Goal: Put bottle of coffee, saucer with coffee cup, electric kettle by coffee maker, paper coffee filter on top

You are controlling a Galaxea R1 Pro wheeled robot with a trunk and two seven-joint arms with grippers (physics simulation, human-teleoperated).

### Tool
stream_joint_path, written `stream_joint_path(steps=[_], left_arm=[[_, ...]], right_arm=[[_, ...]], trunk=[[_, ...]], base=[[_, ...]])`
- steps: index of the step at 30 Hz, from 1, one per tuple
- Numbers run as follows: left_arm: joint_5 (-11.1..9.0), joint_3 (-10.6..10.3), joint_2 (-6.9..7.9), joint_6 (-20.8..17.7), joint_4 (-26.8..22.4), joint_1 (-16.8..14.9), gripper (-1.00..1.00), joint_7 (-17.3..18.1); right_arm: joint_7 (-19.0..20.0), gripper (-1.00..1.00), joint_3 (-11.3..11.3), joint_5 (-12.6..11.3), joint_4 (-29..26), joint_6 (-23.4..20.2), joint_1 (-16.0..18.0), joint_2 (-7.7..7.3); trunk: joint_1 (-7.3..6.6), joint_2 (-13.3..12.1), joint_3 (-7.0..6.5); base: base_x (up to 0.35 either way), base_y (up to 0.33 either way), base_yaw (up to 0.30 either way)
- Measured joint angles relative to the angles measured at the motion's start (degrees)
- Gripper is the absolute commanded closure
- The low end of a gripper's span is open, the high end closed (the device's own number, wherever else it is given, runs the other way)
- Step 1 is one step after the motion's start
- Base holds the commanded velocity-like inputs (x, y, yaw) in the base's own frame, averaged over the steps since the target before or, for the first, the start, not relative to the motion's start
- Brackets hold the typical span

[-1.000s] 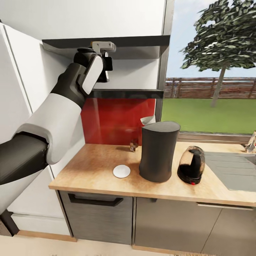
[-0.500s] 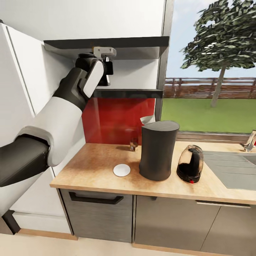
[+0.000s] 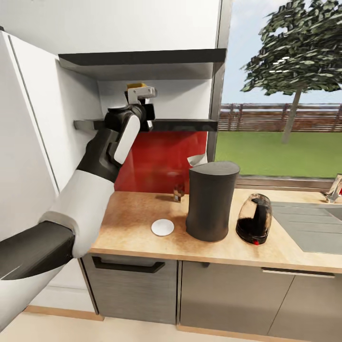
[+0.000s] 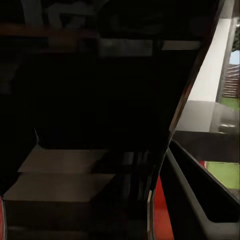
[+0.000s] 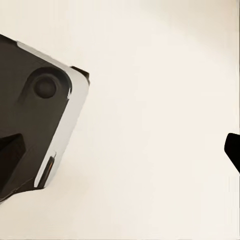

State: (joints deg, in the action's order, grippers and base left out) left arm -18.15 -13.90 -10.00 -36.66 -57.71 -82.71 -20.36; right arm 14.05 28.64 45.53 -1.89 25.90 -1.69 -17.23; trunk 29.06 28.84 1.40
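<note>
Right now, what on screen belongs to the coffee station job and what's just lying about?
Job:
coffee maker
paper filter behind it
saucer
electric kettle
countertop
kitchen shelf
left arm, raised at the shelf

Lying about:
sink
faucet

A wooden countertop (image 3: 137, 223) spans the lower frame above grey cabinets (image 3: 223, 297). A red backsplash (image 3: 156, 161) sits centre; a window (image 3: 285, 95) at upper right shows a tree.

no readable text, no labels, no brands, no numbers, no signs
</note>
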Motion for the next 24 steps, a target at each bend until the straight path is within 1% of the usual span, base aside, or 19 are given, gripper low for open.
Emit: stream_joint_path(steps=[4,5,6,7,9,10,12,16,17,19,21,22,24], left_arm=[[0.02,-0.06,0.00,-0.13,-3.30,2.57,1.00,0.00],[-0.03,-0.08,0.00,-0.18,-5.66,4.36,1.00,0.02],[-0.02,-0.08,0.00,-0.19,-6.55,5.11,1.00,0.01],[-0.01,-0.09,0.00,-0.24,-8.21,6.67,1.00,0.02],[0.00,-0.09,0.00,-0.36,-9.87,8.42,1.00,0.01],[-0.02,-0.07,0.00,-1.37,-11.90,10.57,1.00,0.02],[-0.03,-0.11,0.00,-3.49,-14.73,13.20,1.00,0.02],[0.06,-0.23,0.00,-4.51,-18.36,16.26,1.00,0.02],[0.06,-0.25,0.00,-4.75,-19.67,17.54,1.00,0.03],[0.09,-0.27,0.00,-4.83,-20.42,19.03,1.00,0.03],[-0.01,-0.27,0.00,-4.83,-20.85,21.08,1.00,0.03],[0.04,-0.27,0.01,-4.81,-20.96,22.63,1.00,0.05],[0.08,-0.27,0.00,-4.65,-20.95,24.39,1.00,0.06]], right_arm=[[0.09,-1.00,0.00,-2.08,-2.64,-0.03,0.03,-0.05],[0.14,-1.00,0.06,-3.32,-3.91,-0.05,0.04,-0.28],[0.21,-1.00,0.00,-3.62,-4.27,-0.05,0.04,-0.42],[0.47,-1.00,0.00,-4.06,-4.83,-0.05,0.04,-0.66],[0.88,-1.00,-0.02,-4.34,-5.20,-0.05,0.07,-0.89],[1.39,-1.00,-0.01,-4.61,-5.53,-0.05,0.10,-1.10],[1.85,-1.00,-0.04,-4.77,-5.71,-0.05,0.12,-1.20],[1.96,-1.00,-0.01,-4.82,-5.73,0.02,0.13,-1.24],[1.97,-1.00,0.01,-4.83,-5.72,0.03,0.13,-1.22],[1.95,-1.00,0.03,-4.83,-5.71,0.04,0.13,-1.23],[1.92,-1.00,0.04,-4.84,-5.71,0.04,0.13,-1.23],[1.87,-1.00,0.04,-4.82,-5.71,0.04,0.13,-1.23],[1.85,-1.00,0.04,-4.78,-5.71,0.04,0.10,-1.24]], trunk=[[0.00,0.00,0.00],[0.00,0.01,0.00],[0.00,0.00,0.00],[0.00,0.01,0.01],[0.00,0.00,0.00],[-0.01,0.02,0.01],[0.00,0.01,0.01],[0.00,0.00,0.00],[0.00,0.00,0.01],[0.00,-0.01,0.00],[0.00,-0.01,0.01],[0.00,0.00,0.02],[0.00,0.00,0.01]], base=[[0.000,0.000,0.000],[0.000,0.000,0.000],[0.000,0.000,0.000],[0.000,0.000,0.000],[0.000,0.000,0.000],[0.000,0.000,0.000],[0.000,0.000,0.000],[0.000,0.000,0.000],[0.000,0.000,0.000],[0.000,0.000,0.000],[0.000,0.000,0.000],[0.000,0.000,0.000],[0.000,0.000,0.000]])
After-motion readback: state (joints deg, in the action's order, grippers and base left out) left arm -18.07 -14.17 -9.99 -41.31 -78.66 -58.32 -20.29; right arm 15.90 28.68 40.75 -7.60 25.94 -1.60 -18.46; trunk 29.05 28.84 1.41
